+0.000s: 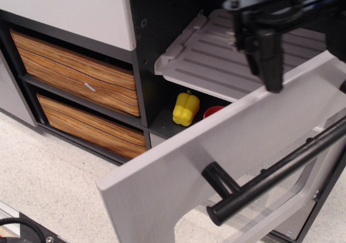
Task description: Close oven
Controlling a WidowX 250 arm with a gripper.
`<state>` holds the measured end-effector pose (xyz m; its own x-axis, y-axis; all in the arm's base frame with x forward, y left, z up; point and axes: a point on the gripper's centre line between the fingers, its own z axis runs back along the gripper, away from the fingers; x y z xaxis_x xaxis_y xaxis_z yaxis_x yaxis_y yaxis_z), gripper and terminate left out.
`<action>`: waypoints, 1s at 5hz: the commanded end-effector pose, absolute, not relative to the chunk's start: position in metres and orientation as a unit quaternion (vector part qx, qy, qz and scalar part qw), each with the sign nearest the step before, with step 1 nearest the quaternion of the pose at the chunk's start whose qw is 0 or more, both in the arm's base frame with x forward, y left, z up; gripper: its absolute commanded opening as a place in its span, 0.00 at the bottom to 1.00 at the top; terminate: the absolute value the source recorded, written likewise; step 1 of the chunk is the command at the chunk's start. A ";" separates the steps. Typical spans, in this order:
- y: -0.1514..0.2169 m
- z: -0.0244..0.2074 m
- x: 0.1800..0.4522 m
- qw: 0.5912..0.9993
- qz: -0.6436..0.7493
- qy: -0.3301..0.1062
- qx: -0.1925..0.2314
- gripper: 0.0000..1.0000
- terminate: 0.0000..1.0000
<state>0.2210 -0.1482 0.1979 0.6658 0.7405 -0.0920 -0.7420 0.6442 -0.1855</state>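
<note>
Oven [162, 189] door hangs open beneath the tool [303, 59].
One dark tool finger [268, 59] shows above the door's edge; the other is cropped, so its state cannot be told.

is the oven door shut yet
No, the oven door hangs wide open, showing the ribbed rack and a yellow pepper inside.

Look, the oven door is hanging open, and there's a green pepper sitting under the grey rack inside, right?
Almost. The oven door is open and a pepper does sit under the grey rack, but it is yellow, not green. The observation.image view shows it beside something red, mostly hidden behind the door.
</note>
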 end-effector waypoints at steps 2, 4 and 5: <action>-0.165 0.167 0.216 0.912 0.404 -0.012 -0.071 1.00 0.00; -0.118 0.173 0.228 0.895 0.437 -0.070 -0.057 1.00 0.00; -0.096 0.179 0.236 0.890 0.445 -0.077 -0.059 1.00 0.00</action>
